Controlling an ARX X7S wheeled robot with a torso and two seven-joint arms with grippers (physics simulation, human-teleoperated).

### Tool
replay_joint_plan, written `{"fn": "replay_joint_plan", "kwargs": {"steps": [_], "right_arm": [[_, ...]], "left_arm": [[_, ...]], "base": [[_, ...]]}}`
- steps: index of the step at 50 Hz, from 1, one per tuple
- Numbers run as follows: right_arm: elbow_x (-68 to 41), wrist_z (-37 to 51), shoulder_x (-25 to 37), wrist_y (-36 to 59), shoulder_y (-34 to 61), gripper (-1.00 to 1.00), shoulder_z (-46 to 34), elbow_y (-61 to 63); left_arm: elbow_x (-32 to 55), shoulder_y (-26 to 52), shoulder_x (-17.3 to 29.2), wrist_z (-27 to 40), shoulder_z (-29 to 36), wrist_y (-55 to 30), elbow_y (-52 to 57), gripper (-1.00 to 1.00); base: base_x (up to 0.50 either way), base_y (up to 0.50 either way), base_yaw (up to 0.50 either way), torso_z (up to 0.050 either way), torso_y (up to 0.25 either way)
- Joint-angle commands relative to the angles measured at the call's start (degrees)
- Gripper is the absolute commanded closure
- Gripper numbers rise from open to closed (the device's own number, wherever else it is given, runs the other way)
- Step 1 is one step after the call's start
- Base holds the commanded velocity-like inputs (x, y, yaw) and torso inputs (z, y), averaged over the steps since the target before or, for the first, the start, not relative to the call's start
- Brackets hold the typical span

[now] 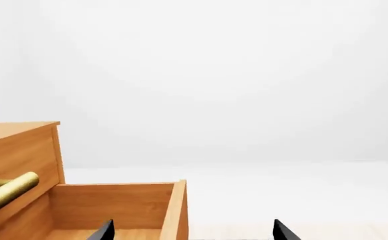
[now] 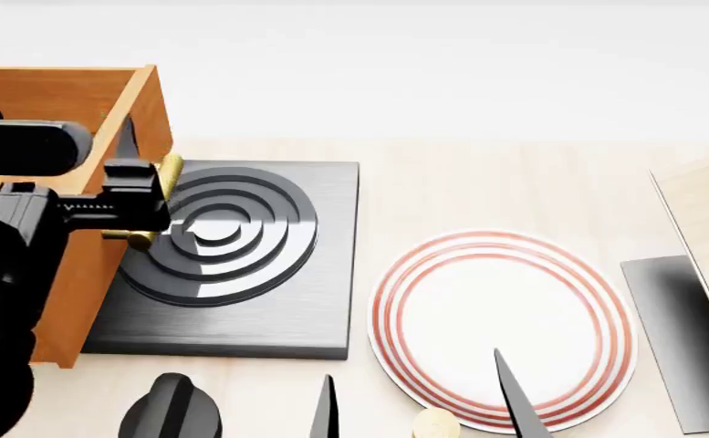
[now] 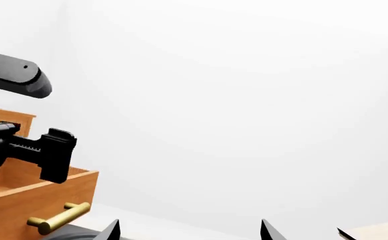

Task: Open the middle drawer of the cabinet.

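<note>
The orange-brown cabinet point(image 1: 20, 145) stands at the left. Its middle drawer point(image 1: 114, 205) is pulled out below the top drawer's brass handle point(image 1: 7, 192), and its empty inside shows. In the head view the drawer front point(image 2: 87, 274) reaches over the hotplate's edge, with its brass handle point(image 2: 169, 172) partly hidden by my left gripper point(image 2: 135, 205). The left gripper point(image 1: 194, 232) is open, and its fingertips straddle the drawer's front wall point(image 1: 175, 210) from above. In the right wrist view the drawer point(image 3: 40, 195) and its handle point(image 3: 57, 217) sit under that gripper. My right gripper point(image 2: 415, 406) is open and empty, low over the plate.
A black hotplate point(image 2: 256, 265) with ring burners lies right of the cabinet, under the open drawer. A white plate with red rings point(image 2: 500, 319) sits at the centre right. A black knob point(image 2: 172, 411) is at the front left. A pale wood rack point(image 2: 707, 210) stands at the right edge.
</note>
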State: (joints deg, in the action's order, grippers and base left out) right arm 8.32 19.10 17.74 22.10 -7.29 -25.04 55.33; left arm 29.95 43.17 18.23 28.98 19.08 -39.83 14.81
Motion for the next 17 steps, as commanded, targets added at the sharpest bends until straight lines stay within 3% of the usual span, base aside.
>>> {"fn": "replay_joint_plan", "kwargs": {"steps": [1, 17], "right_arm": [[1.0, -1.29, -0.93, -0.67, 0.08, -1.0, 1.43, 0.08], [1.27, -0.89, -0.57, -1.35, -0.19, -1.0, 0.93, -0.23]], "left_arm": [[-3.7, -9.2, 1.51, 1.19, -1.55, 5.97, 11.36, -1.0], [-8.1, -28.01, 7.41, 0.39, -4.98, 23.46, 20.11, -1.0]], "base": [[0.0, 0.0, 0.0, 0.0, 0.0], [0.0, 0.0, 0.0, 0.0, 0.0]]}}
